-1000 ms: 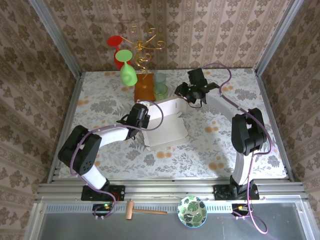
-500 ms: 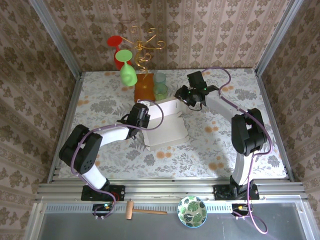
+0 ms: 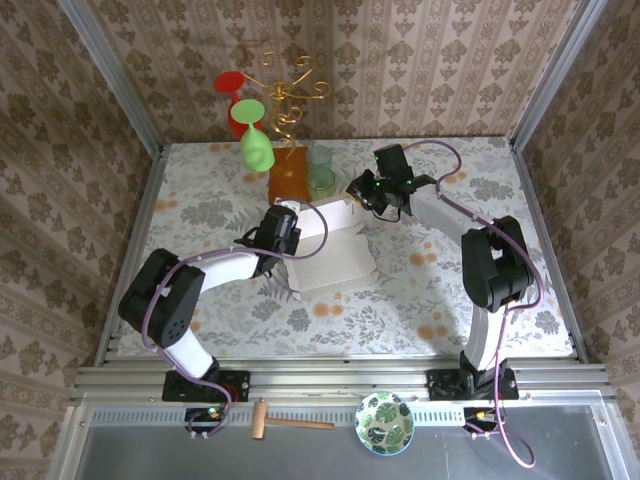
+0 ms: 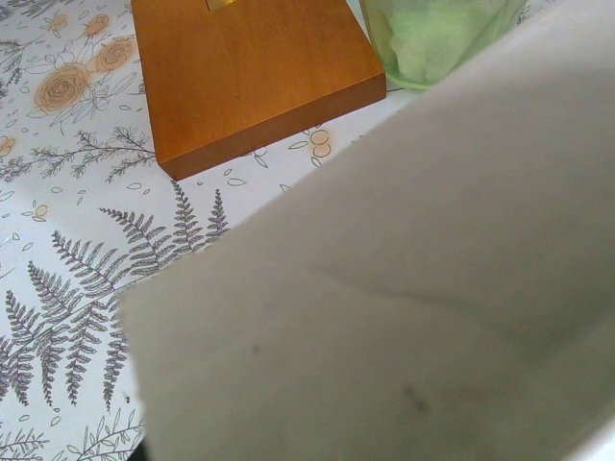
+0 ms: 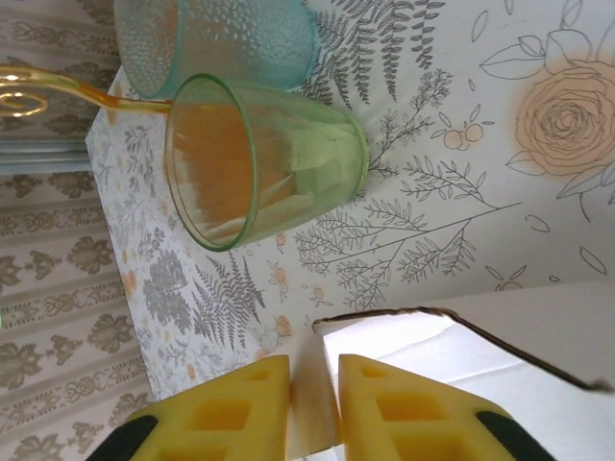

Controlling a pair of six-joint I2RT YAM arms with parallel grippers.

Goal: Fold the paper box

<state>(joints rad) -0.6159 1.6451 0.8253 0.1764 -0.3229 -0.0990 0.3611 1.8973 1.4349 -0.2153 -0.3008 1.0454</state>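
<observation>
One right claw (image 5: 312,373) on paper box (image 5: 480,355)

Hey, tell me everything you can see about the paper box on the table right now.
The paper box is thin, pale beige-white cardboard, creased and partly folded, lying on the floral table just on the near side of the orange wooden block and green cup. Its base lies flat; left and far flaps stand raised. The right gripper is closing on the far flap between its yellow fingers; the left gripper is shut at the left flap, apparently holding it.
</observation>
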